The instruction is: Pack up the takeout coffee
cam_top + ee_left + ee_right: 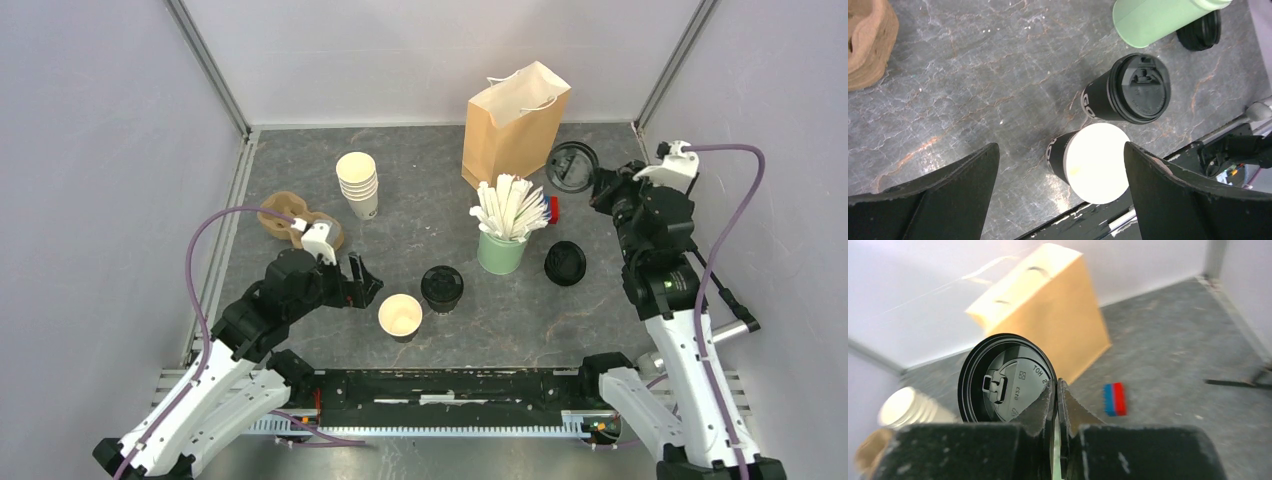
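Note:
Two takeout coffee cups with black walls stand mid-table. One carries a black lid (441,284) (1139,88). The other is lidless (400,315) (1095,162), its cream inside showing. My left gripper (362,281) (1060,150) hovers open just left of the lidless cup, which sits below and between the fingers, nearer the right one. My right gripper (598,184) (1055,386) is shut on the rim of a loose black lid (572,166) (1004,379), held in the air beside the brown paper bag (514,122) (1048,315).
A green cup of white sticks (502,245) (1158,20) stands right of the cups, with another black lid (565,263) (1200,32) on the table beyond it. There is a stack of cream cups (358,184), a cardboard carrier (288,218) (868,45), and a red-blue block (553,208) (1114,399).

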Available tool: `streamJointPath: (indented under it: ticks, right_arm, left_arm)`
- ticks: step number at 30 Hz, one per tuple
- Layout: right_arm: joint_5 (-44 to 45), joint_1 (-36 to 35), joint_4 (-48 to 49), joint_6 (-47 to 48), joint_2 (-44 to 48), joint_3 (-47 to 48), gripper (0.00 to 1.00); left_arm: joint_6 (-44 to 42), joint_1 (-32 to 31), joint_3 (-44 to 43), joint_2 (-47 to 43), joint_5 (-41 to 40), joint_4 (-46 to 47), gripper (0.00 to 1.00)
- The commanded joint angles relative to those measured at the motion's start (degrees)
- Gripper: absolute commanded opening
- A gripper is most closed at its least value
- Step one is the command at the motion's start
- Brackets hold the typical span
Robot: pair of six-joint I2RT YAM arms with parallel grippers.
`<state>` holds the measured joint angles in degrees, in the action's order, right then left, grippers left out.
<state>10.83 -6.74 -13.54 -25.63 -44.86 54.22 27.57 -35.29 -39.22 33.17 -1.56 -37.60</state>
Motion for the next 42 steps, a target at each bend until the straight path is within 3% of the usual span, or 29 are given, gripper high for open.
streamJointPath:
  ticks: [1, 8, 19, 25, 35, 38, 42]
  right_arm:
    - [-3.31, -8.45, 1.2, -2.15, -1.45, 3.62, 0.06]
    - [-2.73, -24.59, 2.95, -3.4, -2.77, -1.12, 0.07]
    - [6.31, -43.07, 8.35, -5.28, -6.04, -5.2, 0.06]
    - [8.79, -47.18, 9.9, -4.55, -9.04, -5.25, 0.06]
    - [8.58, -47.58, 12.65, -3.79, -10.34, -6.75, 0.06]
    - [8.29, -47.58, 12.58, -3.9, -11.66, -6.33, 0.07]
    - [7.77, -47.69, 13.1, -4.25, -12.04, -7.27, 0.06]
  left_arm:
    - [2.19, -0.19, -6.29, 1.5, 1.21, 3.42, 1.0]
    - [10.21, -0.2, -13.51, 7.5, 16.14, 15.32, 0.94]
    - [6.31, -0.23, -20.46, 20.04, 18.7, 16.32, 0.82]
    - [4.17, -0.25, -20.15, 23.18, 17.95, 14.63, 0.78]
    - [0.73, -0.22, -18.96, 25.56, 15.54, 11.85, 0.5]
    - [0.57, -0.22, -18.89, 26.45, 16.4, 12.27, 0.47]
    - [-0.26, -0.23, -18.92, 27.69, 17.46, 12.23, 0.27]
